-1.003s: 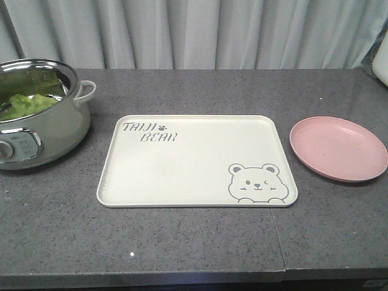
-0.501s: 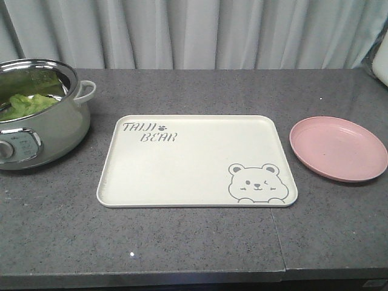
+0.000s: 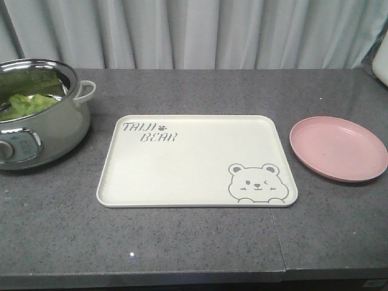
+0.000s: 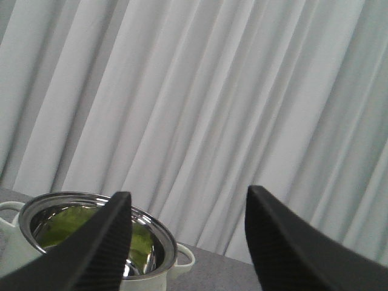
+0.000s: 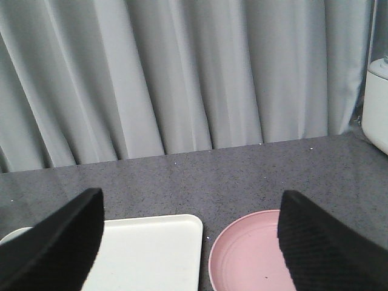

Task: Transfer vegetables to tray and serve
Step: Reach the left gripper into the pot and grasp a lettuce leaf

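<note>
While the tray (image 3: 182,176) lies bare mid-table, the vegetables (image 3: 25,104) sit inside the pot (image 3: 57,130) at the left. A good pick, I judge, means lowering the left gripper (image 4: 188,195) straight past the steel rim and pinching the leaf's edge. Both it and the right gripper (image 5: 191,200) are spread wide, holding nothing.

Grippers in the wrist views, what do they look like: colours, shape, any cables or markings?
The left gripper has two matte black fingers, broad wedges narrowing toward the tips, with a fine textured surface. The right gripper looks the same: black, finely textured, with rounded tips. No cables or markings show in either view.
</note>
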Controlling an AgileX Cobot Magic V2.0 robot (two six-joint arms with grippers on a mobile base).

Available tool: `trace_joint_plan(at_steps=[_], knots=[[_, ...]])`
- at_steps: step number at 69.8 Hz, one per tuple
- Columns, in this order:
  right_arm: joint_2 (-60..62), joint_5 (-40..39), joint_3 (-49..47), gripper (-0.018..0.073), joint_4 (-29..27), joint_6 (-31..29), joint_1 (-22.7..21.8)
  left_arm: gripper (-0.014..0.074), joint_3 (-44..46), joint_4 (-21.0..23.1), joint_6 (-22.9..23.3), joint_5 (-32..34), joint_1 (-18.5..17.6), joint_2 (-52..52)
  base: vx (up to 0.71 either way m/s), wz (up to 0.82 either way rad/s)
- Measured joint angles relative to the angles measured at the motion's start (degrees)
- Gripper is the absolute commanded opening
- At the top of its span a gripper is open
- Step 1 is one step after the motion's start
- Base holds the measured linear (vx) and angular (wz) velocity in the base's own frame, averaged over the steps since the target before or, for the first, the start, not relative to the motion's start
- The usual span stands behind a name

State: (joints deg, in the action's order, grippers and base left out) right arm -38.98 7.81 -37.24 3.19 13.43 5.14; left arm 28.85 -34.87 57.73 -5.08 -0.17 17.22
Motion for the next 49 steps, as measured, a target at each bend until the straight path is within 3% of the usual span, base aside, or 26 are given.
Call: trace_joint_plan(at_steps=[9,23,31,41,49], knots=[[0.0,0.1,0.0,0.0562,0.0,0.0,0.0,0.0412,8.8,0.0,-3.3,-5.5,0.0,9.0,0.00,0.00],[0.0,0.6,0.0,0.0562,0.0,0.0,0.0,0.0412,24.9,1.4,-16.4,-15.2,0.0,25.5,0.00,0.00],[0.0,1.5,0.0,0.0562,0.0,0.0,0.0,0.0412,34.9,7.3,-26.8,-22.5,0.0,34.2,0.00,0.00],[0.0,2.2,0.0,0.0562,0.0,0.0,0.0,0.0412,46.9,18.7,-43.1,-33.6,0.0,45.0,0.00,0.00],[0.0,2.7,0.0,0.0562,0.0,0.0,0.0,0.0412,55.7,23.4,-50.0,-40.6,0.0,52.9,0.00,0.00]])
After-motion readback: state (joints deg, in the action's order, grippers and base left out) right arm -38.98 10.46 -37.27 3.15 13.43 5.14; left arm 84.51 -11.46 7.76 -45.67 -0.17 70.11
